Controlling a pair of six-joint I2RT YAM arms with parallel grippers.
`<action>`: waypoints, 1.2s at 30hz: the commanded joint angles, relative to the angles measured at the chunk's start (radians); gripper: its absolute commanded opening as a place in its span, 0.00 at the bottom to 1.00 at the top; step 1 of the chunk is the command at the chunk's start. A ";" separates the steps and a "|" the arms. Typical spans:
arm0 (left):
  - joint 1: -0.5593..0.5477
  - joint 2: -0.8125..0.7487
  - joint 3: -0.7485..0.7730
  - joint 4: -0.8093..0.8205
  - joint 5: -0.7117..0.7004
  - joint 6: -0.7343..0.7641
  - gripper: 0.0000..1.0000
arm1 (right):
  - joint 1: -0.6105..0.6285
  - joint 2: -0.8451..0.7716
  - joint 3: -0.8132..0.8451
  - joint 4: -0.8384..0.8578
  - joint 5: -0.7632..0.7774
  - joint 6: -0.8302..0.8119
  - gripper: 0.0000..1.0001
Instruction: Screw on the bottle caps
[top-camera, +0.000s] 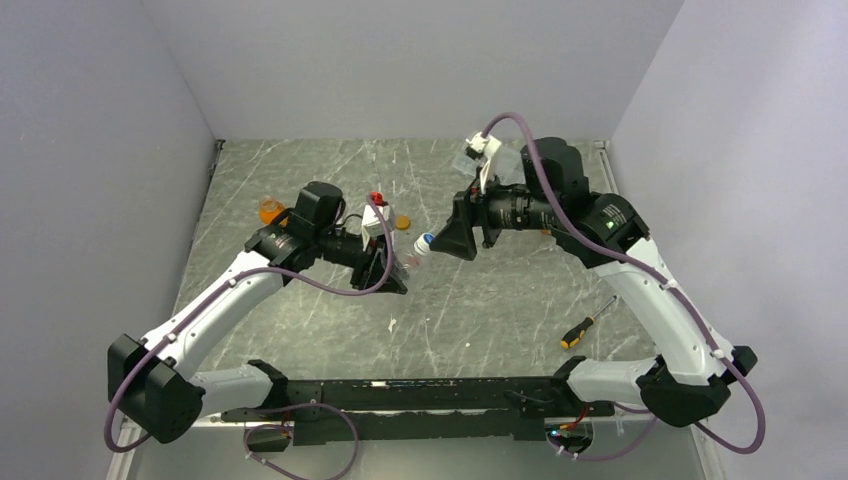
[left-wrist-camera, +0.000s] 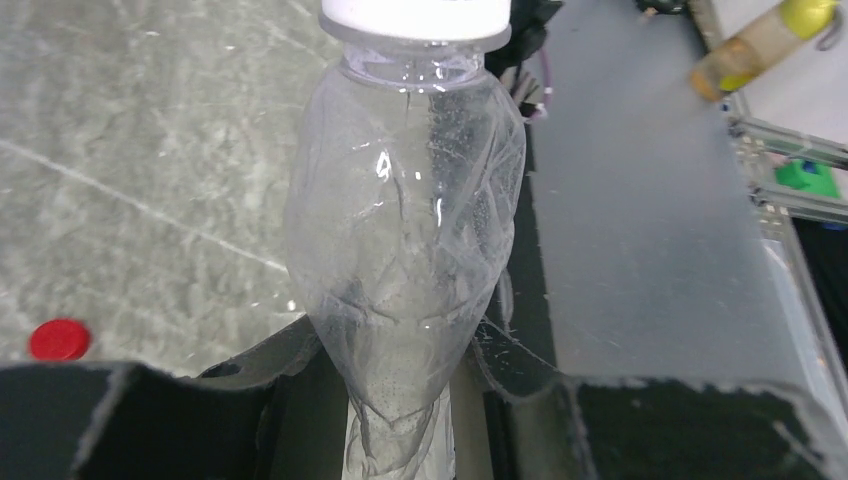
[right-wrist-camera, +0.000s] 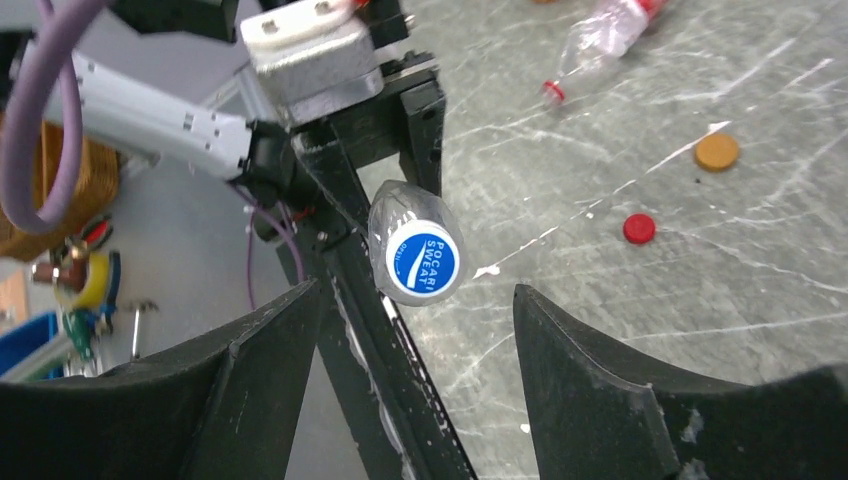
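My left gripper (top-camera: 397, 265) is shut on the lower body of a crumpled clear bottle (left-wrist-camera: 405, 220) and holds it above the table, neck towards the right arm. A white cap with a blue label (right-wrist-camera: 422, 262) sits on its neck and also shows in the top view (top-camera: 425, 242). My right gripper (right-wrist-camera: 415, 300) is open, its fingertips just short of the cap on either side, not touching it. A red cap (right-wrist-camera: 639, 228) and an orange cap (right-wrist-camera: 717, 151) lie loose on the table. A clear bottle with red (right-wrist-camera: 600, 32) lies beyond them. An orange bottle (top-camera: 270, 210) stands at the left.
A yellow-and-black-handled screwdriver (top-camera: 578, 331) lies at the front right. The red cap also shows in the left wrist view (left-wrist-camera: 58, 339). Grey walls close the table on three sides. The arms' black base rail (top-camera: 430, 395) runs along the near edge.
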 joint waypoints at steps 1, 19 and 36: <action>0.004 0.021 0.047 -0.020 0.185 0.007 0.00 | 0.024 0.002 0.007 0.000 -0.102 -0.127 0.71; 0.004 0.024 0.048 -0.029 0.186 0.016 0.00 | 0.043 0.082 0.037 0.014 -0.153 -0.126 0.44; -0.005 -0.097 0.025 0.232 -0.567 -0.086 0.00 | 0.045 0.262 0.170 -0.157 0.151 0.272 0.00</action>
